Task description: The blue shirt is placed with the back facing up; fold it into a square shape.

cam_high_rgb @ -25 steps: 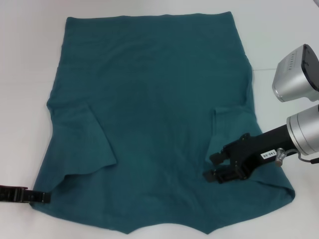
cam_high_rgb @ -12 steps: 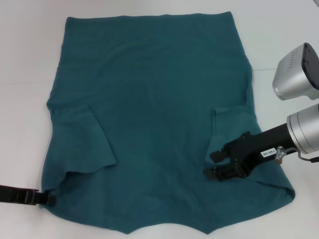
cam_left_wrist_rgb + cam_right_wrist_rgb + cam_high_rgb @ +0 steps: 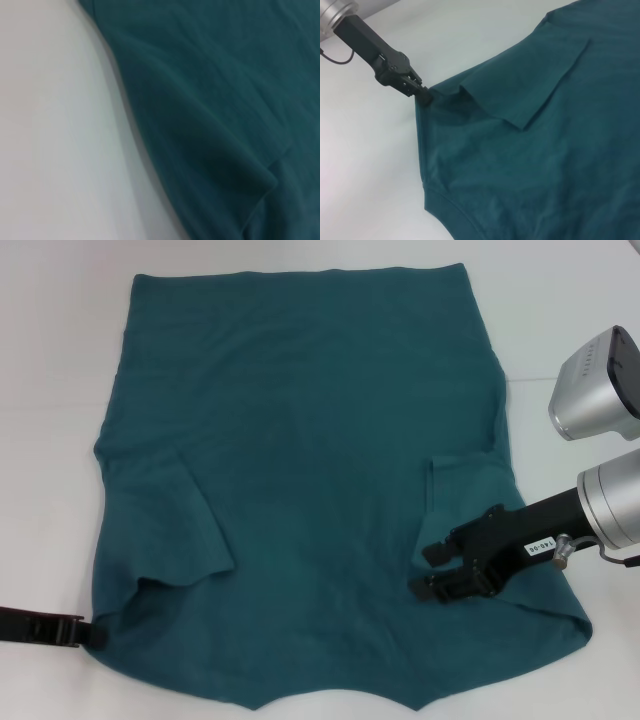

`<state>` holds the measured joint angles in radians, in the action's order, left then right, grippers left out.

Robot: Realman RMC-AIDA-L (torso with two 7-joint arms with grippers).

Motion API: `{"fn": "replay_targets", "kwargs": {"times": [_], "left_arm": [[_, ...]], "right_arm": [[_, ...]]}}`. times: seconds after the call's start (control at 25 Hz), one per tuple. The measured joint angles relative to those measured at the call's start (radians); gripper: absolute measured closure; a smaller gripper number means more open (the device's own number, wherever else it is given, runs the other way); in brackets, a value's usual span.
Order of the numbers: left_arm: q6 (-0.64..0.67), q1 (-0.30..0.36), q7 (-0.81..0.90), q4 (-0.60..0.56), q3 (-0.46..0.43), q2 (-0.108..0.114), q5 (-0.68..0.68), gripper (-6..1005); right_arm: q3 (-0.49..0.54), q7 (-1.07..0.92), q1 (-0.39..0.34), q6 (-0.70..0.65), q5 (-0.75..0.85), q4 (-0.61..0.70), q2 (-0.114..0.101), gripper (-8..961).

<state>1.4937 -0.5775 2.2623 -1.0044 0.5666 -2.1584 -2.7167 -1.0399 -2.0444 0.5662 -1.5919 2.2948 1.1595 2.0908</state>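
Note:
The blue shirt (image 3: 310, 440) lies flat on the white table, both short sleeves folded in over its body. My left gripper (image 3: 95, 634) is at the shirt's near left corner. The right wrist view shows the left gripper (image 3: 422, 96) shut on that corner, with the fabric (image 3: 545, 150) bunched into a small ridge there. My right gripper (image 3: 428, 570) is open over the shirt beside the folded right sleeve (image 3: 470, 500), its jaws apart with nothing between them. The left wrist view shows only the shirt's edge (image 3: 225, 100) on the table.
The white table (image 3: 50, 390) surrounds the shirt on the left, far and right sides. The right arm's silver wrist housing (image 3: 600, 390) hangs over the table at the right edge.
The shirt's near left corner and left edge have shifted slightly inward to the right with my left gripper. The right gripper has barely moved.

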Motion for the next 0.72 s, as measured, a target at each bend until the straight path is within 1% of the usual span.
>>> {"fn": "replay_targets", "kwargs": {"times": [0.2, 0.36, 0.44, 0.6, 0.72], "left_arm": [[0.011, -0.009, 0.0, 0.0, 0.001, -0.002, 0.005, 954], [0.017, -0.014, -0.001, 0.005, 0.006, -0.004, 0.009, 954], [0.021, -0.015, -0.003, 0.008, 0.007, -0.004, 0.016, 953], [0.031, -0.015, -0.008, 0.008, 0.009, -0.005, 0.027, 953], [0.034, -0.016, -0.009, 0.006, 0.009, -0.004, 0.028, 952]], "right_arm": [[0.003, -0.007, -0.004, 0.0, 0.0, 0.006, 0.0, 404], [0.006, -0.051, -0.006, 0.0, 0.01, 0.015, -0.003, 404], [0.012, -0.096, -0.008, 0.001, 0.039, 0.033, -0.005, 404], [0.057, -0.234, -0.009, -0.002, 0.136, 0.1, -0.005, 403], [0.093, -0.336, -0.009, -0.045, 0.196, 0.139, -0.009, 403]]}}
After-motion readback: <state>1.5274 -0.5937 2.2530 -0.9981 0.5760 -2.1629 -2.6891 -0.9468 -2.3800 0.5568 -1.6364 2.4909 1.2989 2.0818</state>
